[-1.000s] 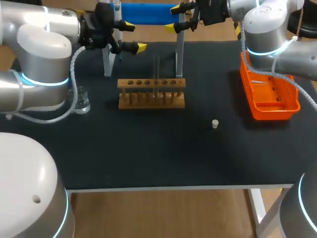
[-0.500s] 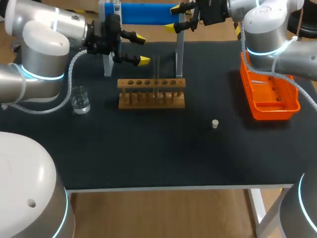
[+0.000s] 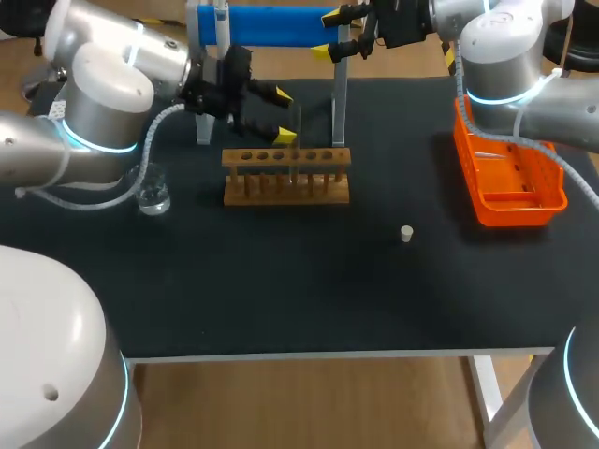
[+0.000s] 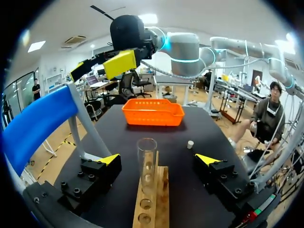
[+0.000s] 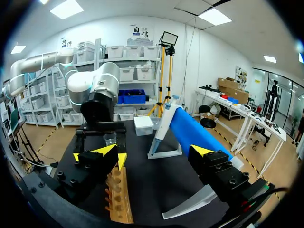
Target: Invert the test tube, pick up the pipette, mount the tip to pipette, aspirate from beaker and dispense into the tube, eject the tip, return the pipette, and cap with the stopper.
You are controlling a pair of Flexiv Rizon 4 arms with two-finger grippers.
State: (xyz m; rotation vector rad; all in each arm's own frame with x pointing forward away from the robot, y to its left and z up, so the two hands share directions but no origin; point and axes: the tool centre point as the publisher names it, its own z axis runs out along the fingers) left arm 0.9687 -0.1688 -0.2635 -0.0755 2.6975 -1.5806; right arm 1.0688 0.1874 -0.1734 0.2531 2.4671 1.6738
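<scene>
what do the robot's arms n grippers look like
The left arm and right arm are thick, rounded silver-grey segments with glowing cyan rings at the joints. A grey ribbed cable trails from each wrist. The left gripper and right gripper are black and blocky with visible bolt heads. Each has two fingers ending in bright yellow wedge tips.

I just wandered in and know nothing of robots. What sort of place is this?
Probably a chemistry-style lab bench for robots: a wooden rack holding a clear glass test tube, a small clear glass beaker, and a white pipette on a blue-topped stand.
</scene>
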